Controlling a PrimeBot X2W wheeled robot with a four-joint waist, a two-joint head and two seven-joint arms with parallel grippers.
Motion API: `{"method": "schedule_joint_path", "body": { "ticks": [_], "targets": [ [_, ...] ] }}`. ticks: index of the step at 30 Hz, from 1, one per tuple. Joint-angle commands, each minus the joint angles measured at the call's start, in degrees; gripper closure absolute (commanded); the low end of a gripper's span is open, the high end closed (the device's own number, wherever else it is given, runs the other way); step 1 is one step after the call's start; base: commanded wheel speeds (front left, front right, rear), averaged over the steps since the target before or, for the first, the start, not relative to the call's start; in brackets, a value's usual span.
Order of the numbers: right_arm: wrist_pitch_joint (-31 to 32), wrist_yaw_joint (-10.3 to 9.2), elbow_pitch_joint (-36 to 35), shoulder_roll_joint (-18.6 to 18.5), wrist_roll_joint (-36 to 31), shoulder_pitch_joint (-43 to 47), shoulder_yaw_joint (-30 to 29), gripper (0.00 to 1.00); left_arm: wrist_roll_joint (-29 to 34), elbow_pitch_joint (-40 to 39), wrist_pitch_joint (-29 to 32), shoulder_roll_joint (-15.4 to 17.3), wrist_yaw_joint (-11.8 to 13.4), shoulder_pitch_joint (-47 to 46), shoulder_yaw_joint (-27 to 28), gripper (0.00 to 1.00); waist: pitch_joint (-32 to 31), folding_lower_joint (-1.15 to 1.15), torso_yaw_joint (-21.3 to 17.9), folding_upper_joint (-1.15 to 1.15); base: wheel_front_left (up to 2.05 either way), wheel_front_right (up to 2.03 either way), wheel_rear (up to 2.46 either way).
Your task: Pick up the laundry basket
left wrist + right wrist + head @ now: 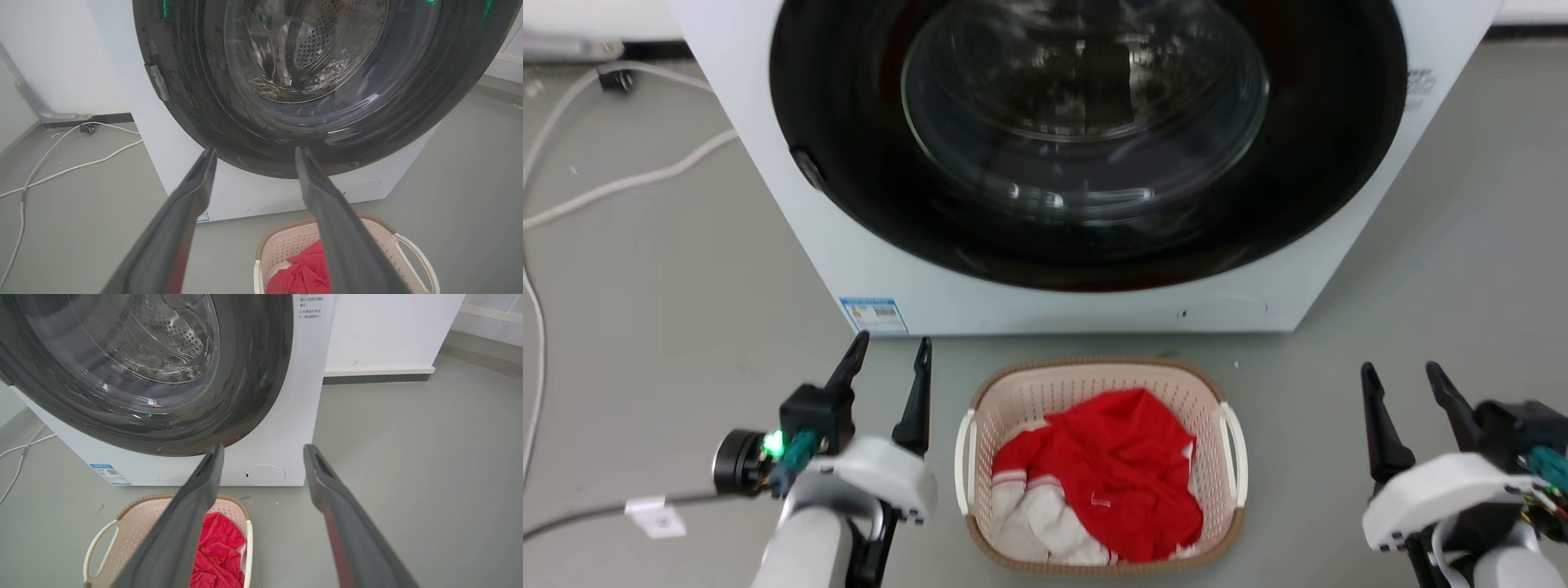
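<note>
Both claws (pixel 889 349) apart, flanking basket (pixel 1094 380)

The left arm (pixel 800 539) enters at the lower left of the head view, pale forearm upright, with a green indicator (pixel 772 443) lit at the wrist. The left jaws stand parted, dark fingers (pixel 915 400) pointing up, gripping nothing. The right arm (pixel 1437 490) enters at the lower right. The right jaws stand parted likewise, their tips leaning slightly left.

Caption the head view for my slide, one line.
Left gripper and right gripper, both open, flank the laundry basket of red and white clothes before the washing machine.
</note>
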Motion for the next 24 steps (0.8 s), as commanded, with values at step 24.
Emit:
{"method": "schedule_joint_path", "body": {
  "ticks": [24],
  "targets": [
    [10.84,-0.04,31.57,0.07,0.47,-24.39,8.17,0.0,-11.77,29.26,18.03,1.91,-5.49,-23.57,-9.02,0.0,22.84,0.0,-2.49,0.0,0.0,0.0,0.0]
  ]
}}
